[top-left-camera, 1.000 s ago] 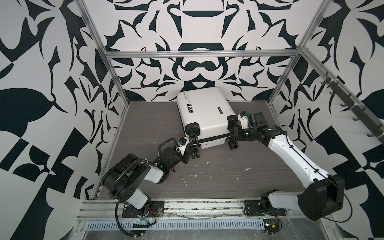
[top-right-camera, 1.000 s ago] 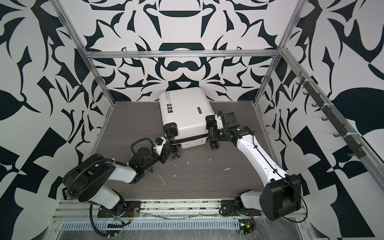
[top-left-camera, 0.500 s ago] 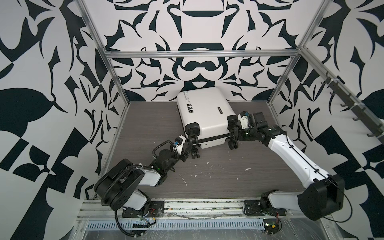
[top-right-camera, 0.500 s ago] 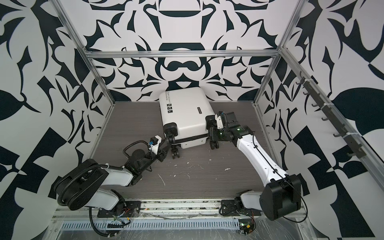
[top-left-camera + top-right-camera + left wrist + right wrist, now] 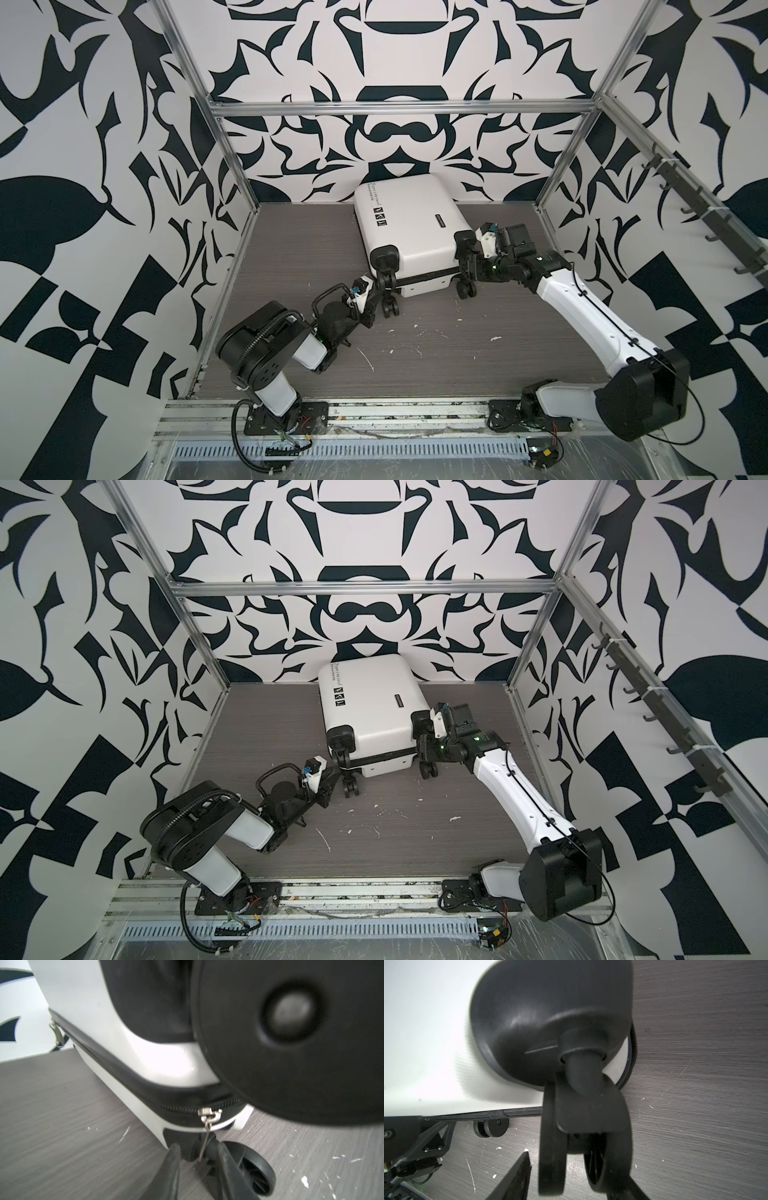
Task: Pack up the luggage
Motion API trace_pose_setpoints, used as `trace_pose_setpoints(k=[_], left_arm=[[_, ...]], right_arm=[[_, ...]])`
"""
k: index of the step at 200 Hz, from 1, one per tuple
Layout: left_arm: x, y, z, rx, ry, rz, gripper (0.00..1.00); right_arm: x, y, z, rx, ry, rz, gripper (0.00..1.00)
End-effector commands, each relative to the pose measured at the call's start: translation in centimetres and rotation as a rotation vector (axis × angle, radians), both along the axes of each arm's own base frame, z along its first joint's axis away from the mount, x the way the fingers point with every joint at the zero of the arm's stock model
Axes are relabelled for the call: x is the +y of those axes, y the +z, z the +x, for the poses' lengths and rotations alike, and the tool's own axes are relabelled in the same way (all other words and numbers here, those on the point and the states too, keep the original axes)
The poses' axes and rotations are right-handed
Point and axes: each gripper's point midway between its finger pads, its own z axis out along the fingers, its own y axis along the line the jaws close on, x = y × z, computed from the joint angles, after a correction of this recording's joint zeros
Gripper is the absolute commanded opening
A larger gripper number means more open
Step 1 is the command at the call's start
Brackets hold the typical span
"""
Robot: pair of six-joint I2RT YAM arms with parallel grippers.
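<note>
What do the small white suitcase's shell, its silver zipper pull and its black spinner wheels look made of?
Small white suitcase's shell: probably hard plastic, smooth and semi-glossy; a bright highlight sits on its curved corner. Silver zipper pull: metal by its shine, thin and flat. Black spinner wheels: matte plastic or rubber; the look leaves that open.

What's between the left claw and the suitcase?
The luggage zipper pull, hanging between the left gripper's fingers; the left wrist view shows it.
</note>
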Motion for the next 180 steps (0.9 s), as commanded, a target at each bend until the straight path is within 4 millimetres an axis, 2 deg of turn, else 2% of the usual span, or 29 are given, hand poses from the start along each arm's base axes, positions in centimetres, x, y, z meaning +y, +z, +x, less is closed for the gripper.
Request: trace_pose_setpoints(k=[1, 118, 180], left_arm=[[-0.3, 2.1, 0.5, -0.074, -0.009, -0.034, 0.28], [-2.6, 3.5, 0.3, -0.091, -0.124, -0.078, 0.17], [-3.0, 3.9, 0.3, -0.084, -0.144, -0.103, 0.18]], right_arm=[[0.8, 3.0, 0.3, -0.072, 0.026, 0.049, 0.58], [0.8, 3.0, 0.2, -0.069, 0.025, 0.052, 0.55], [0.8, 3.0, 0.1, -0.067, 0.027, 0.054, 0.54]])
